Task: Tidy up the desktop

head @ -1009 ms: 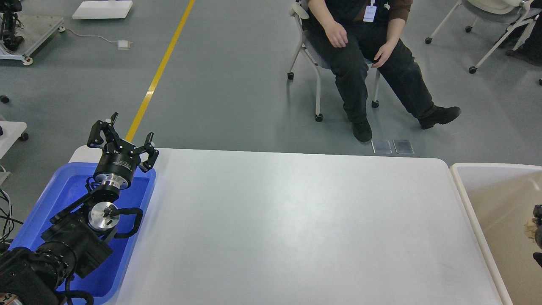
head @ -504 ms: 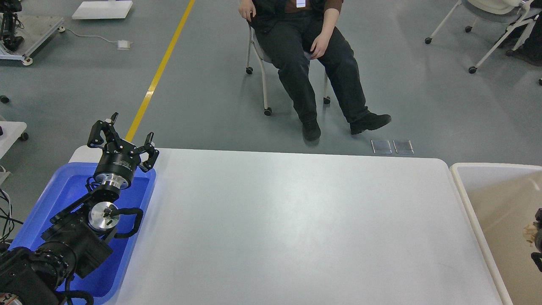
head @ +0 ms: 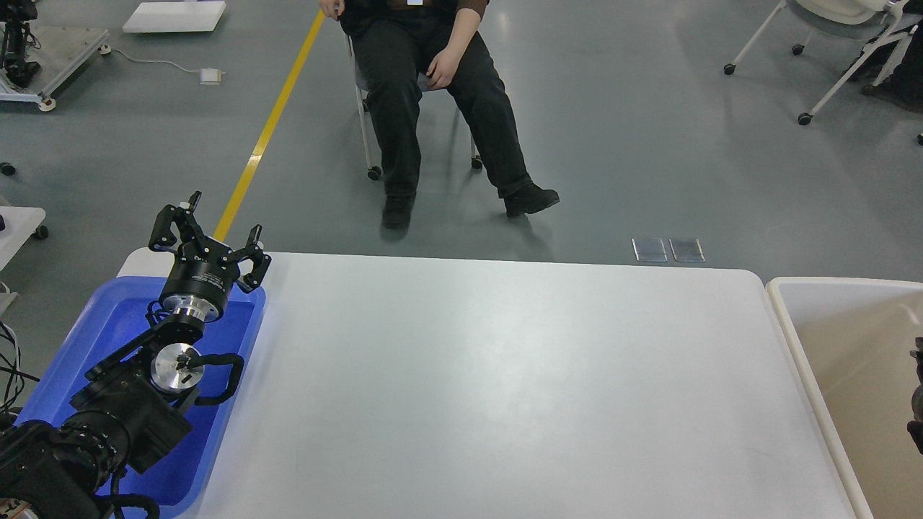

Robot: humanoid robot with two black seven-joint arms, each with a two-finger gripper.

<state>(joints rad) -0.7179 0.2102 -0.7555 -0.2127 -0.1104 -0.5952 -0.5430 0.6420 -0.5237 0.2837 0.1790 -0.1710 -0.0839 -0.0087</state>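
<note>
The desktop [head: 505, 375] is a wide matte white tabletop with rounded corners, and nothing lies on it. My left gripper [head: 213, 234] is open and empty, held over the far end of the blue tray [head: 86, 339] at the table's left side. Only a dark sliver of my right arm [head: 917, 407] shows at the right edge, over the cream tub [head: 800, 339]. Its fingers cannot be told apart.
The tub with its white rim stands against the table's right end. A person sits on a wheeled chair [head: 368, 130] beyond the far edge. A yellow floor line [head: 267, 130] and more chairs [head: 829, 58] lie further back.
The seated person has rolled left across the floor. The dark part of my right arm has slid further out at the right edge, and the beige bit beside it no longer shows. My left arm has not moved.
</note>
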